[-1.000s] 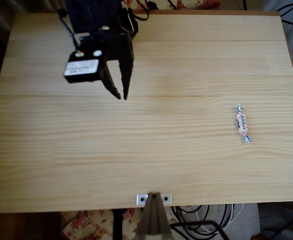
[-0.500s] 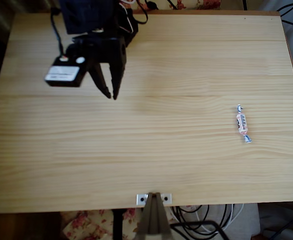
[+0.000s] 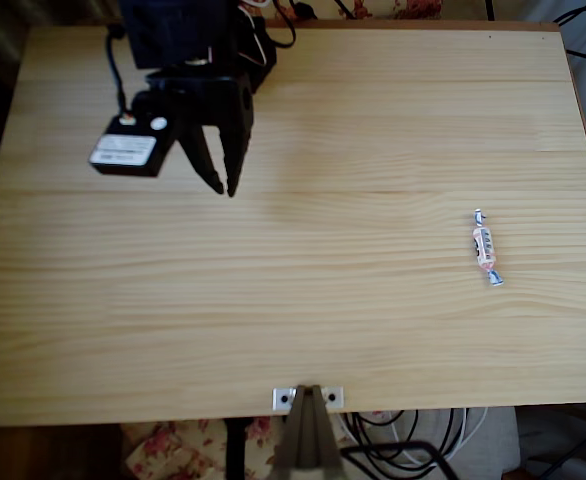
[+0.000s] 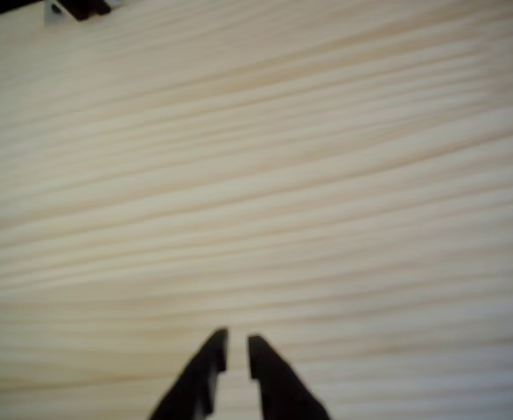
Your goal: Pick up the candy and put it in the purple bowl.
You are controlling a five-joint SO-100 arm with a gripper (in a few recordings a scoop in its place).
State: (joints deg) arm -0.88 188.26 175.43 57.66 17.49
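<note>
Over the upper left of the pine table [image 3: 373,330] in the overhead view, the black gripper [image 3: 223,187] is hanging above bare wood, its two fingers nearly pressed together with a thin gap between the tips and nothing pinched. Compared with a second ago, the arm is sitting slightly further left, and over the last half second it is barely shifting, so the reach for the target is not yet under way. The candy [image 3: 485,246] is lying well apart on the right side of the table, a small wrapped sweet with a pale pinkish-white body and twisted blue-and-white ends, its long axis running roughly up and down the picture
</note>
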